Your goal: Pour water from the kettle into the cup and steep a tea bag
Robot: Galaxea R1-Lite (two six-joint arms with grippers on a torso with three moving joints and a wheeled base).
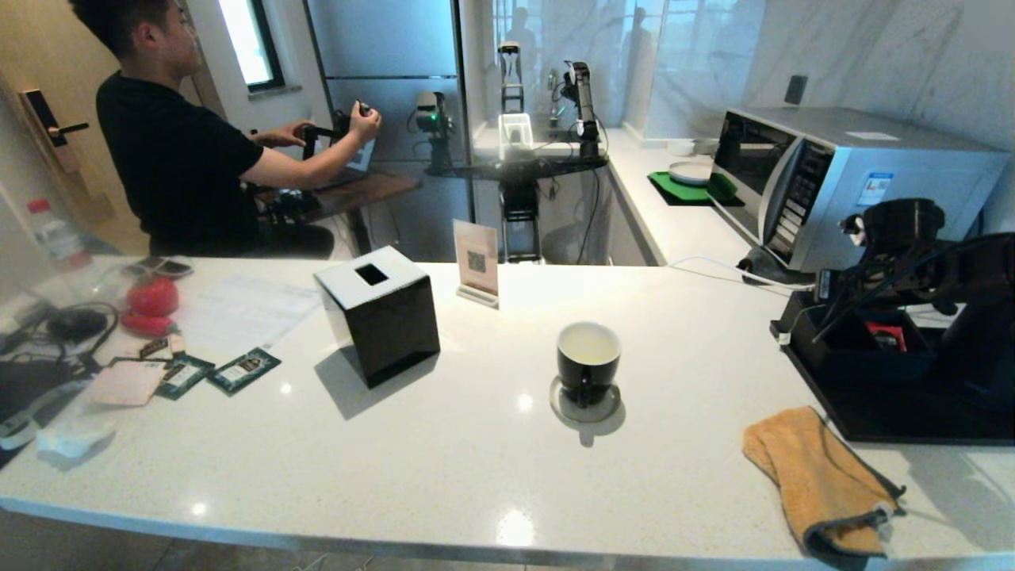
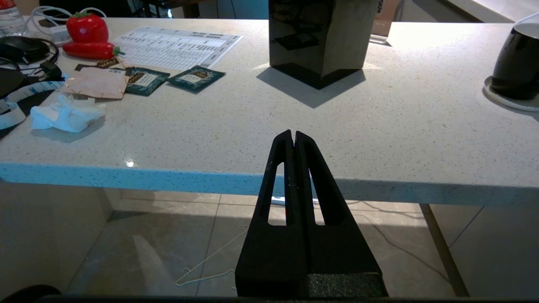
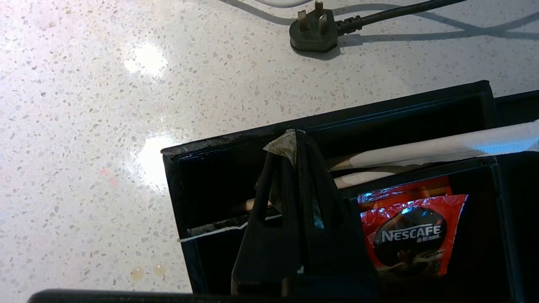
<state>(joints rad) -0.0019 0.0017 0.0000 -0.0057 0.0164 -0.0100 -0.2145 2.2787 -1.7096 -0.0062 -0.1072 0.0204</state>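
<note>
A: Head view. Cup (image 1: 587,362) sits on a coaster (image 1: 585,403) mid-bench, pale liquid in it, white inside, glossy black outside. Right gripper itself is hidden behind the arm, over the black organizer (image 1: 852,349) at the right, in front of the microwave (image 1: 833,178). Can't make out a kettle. A person sits at a desk at the back left.

B: Left wrist?

A: Left gripper (image 2: 294,135) parked below the bench edge (image 2: 269,181), jaws pressed together, empty. Tissue box (image 2: 322,38) ahead, cup at the far edge of view. Green sachets (image 2: 196,78) are off towards the far side; not our bag.

B: Right wrist?

A: Right gripper (image 3: 294,135) is down in the organizer's compartment, jaws clamped on the tea bag (image 3: 283,147). Only a small pale grey-brown corner shows at the tips, thin and papery. A pale string (image 3: 210,234) runs along a divider below; can't confirm it's the bag's. Red Nescafe packet (image 3: 410,229) in the next compartment, wrapped sticks (image 3: 442,149) behind.

B: Grip looks marginal.

A: Agreed, a pinch on a corner. I'd lift straight up, slowly, clearing the walls, and watch that the string doesn't snag the divider. Then carry it over to the cup.
</note>
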